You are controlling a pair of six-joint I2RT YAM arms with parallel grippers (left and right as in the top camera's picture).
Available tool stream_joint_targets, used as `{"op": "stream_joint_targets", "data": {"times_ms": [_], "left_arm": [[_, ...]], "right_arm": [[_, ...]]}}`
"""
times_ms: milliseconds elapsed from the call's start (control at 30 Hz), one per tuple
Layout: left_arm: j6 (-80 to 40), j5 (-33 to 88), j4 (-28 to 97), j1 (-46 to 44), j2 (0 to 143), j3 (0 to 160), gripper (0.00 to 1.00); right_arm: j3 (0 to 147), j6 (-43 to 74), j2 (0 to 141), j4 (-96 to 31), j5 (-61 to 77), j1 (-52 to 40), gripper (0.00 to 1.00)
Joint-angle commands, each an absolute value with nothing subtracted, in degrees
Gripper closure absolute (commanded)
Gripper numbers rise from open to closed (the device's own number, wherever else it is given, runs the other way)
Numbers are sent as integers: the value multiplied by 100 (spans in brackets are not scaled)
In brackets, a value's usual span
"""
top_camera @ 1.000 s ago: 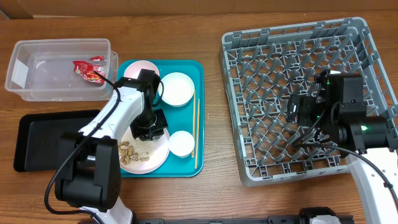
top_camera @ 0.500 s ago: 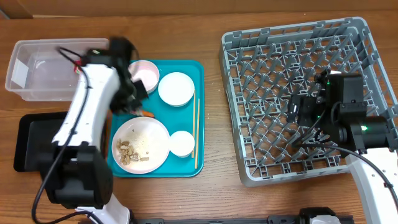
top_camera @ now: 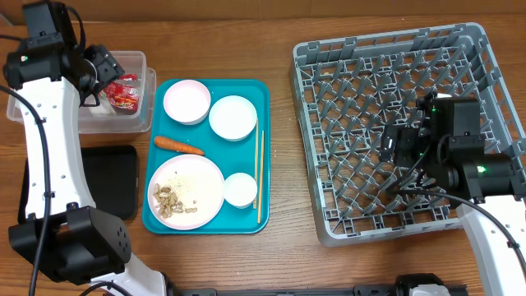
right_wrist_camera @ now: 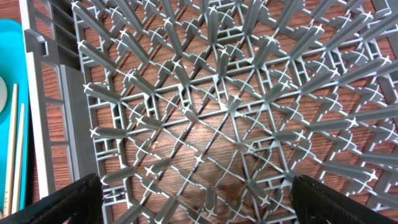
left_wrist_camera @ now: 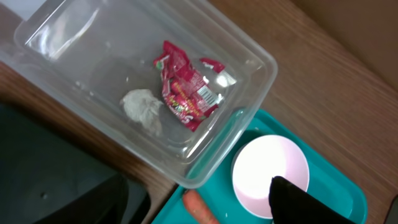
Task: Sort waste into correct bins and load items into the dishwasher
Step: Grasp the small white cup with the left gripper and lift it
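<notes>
At the upper left of the overhead frame the left gripper hangs over the clear tub. Its wrist view shows two dark fingers apart, at the lower left and lower right, so I can tell it is opening. Inside the tub the red wrapper lies touching the crumpled foil ball. Below the tub, the black tray sits on the counter, partly under the arm. The teal tray at centre left holds the carrot, which lies flat between a white bowl and the plate bearing rice and nut scraps. A second bowl, a small cup and the chopsticks lie along its right side. The right gripper is released, its fingertips at the two lower corners of its wrist view, above the lattice floor of the grey dish rack at the right.
</notes>
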State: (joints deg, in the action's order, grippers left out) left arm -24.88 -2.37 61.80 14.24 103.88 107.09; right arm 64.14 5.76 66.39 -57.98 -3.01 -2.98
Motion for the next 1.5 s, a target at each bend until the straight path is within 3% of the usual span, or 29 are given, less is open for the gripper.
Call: {"op": "stream_joint_targets", "data": {"times_ms": [0, 67, 167, 400, 700, 1033, 1067, 1100, 1133, 1400, 1467], "left_arm": [[-2373, 106, 6147, 1356, 10442, 10783, 34], [-2353, 742, 6322, 1297, 10442, 10783, 42], [-2189, 1470, 6912, 987, 10444, 10774, 41], [-1900, 1020, 8106, -631, 10457, 10248, 37], [-1883, 904, 8202, -1935, 10457, 8709, 46], [-1885, 836, 7358, -2174, 10457, 7596, 60], [-1885, 838, 7321, -2174, 10457, 7579, 68], [-1885, 843, 7266, -2178, 10457, 7583, 88], [-1883, 856, 7251, -2178, 10455, 7614, 94], [-1280, 1378, 7881, -1210, 10449, 10018, 96], [-954, 2679, 7660, -762, 10449, 10545, 96]], "right_arm": [[6554, 556, 6598, -5780, -336, -287, 0], [6554, 556, 6598, -5782, -336, -287, 0], [6554, 556, 6600, -5778, -336, -287, 0], [6554, 556, 6608, -5822, -336, -285, 0], [6554, 556, 6608, -5863, -355, -287, 0], [6554, 556, 6608, -5896, -360, -285, 0], [6554, 556, 6608, -5878, -360, -285, 0], [6554, 556, 6608, -5863, -357, -287, 0], [6554, 556, 6608, -5865, -357, -287, 0], [6556, 607, 6611, -5664, -379, -281, 0], [6554, 760, 6632, -5186, -349, -281, 0]]}}
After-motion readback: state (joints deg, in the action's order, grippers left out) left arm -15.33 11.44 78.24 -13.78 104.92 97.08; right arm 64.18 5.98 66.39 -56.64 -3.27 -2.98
